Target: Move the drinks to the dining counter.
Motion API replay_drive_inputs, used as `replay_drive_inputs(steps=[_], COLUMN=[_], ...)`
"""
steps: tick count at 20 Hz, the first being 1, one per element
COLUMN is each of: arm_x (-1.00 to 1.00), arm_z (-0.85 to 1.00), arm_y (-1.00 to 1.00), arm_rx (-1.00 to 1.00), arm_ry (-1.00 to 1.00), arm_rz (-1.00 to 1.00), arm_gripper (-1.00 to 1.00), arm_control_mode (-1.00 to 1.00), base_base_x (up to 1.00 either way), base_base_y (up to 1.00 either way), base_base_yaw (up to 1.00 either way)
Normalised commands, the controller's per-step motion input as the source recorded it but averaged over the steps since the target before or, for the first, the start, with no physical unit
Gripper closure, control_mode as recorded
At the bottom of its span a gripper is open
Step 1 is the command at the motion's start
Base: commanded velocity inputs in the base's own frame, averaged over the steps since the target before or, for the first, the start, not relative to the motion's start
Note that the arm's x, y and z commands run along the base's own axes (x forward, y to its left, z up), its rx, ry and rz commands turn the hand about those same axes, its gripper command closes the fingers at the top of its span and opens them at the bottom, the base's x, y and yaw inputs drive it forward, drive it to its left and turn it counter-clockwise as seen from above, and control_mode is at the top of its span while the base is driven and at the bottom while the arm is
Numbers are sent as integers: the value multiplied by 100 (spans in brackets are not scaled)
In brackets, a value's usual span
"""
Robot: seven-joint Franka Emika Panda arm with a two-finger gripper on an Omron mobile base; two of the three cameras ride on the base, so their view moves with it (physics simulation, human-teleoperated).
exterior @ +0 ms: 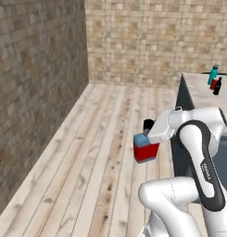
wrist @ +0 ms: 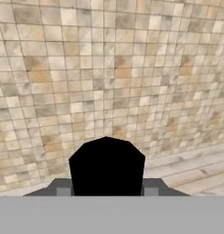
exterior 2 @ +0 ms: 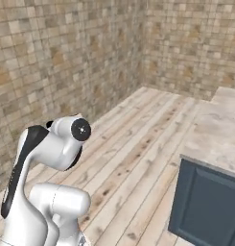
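My gripper (exterior: 152, 137) is shut on the flat blue bottle (exterior: 145, 149), which has a red label and a black cap (exterior: 148, 124), and holds it in the air above the wooden floor. In the hand view the black cap (wrist: 107, 167) stands close up between the finger tips, in front of a tiled wall. To the right lies the dining counter (exterior: 200, 95), beige on top. At its far end stand a teal bottle (exterior: 212, 75), a red can (exterior: 214, 84) and a small black bottle (exterior: 218, 87), close together.
The counter (exterior 2: 212, 137) has dark grey-blue side panels (exterior 2: 205, 206) and a pointed dark corner (exterior: 183, 95). Tiled brick walls (exterior: 36, 92) close the room on the left and at the back. A wide plank floor (exterior: 101, 148) lies between wall and counter.
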Motion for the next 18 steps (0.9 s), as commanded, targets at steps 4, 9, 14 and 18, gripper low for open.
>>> replay_drive_inputs(steps=[4,9,14,18], arm_x=[0,0,0,0], arm_z=[0,0,0,0], arm_y=[0,0,0,0], arm_rx=[0,0,0,0], arm_ry=[0,0,0,0], arm_rz=[0,0,0,0], arm_gripper=[100,100,100,100], arm_control_mode=[100,100,100,100], base_base_x=[100,93,60,58], base_base_y=[88,69,43,40], base_base_yaw=[-50,-64,-78,-78])
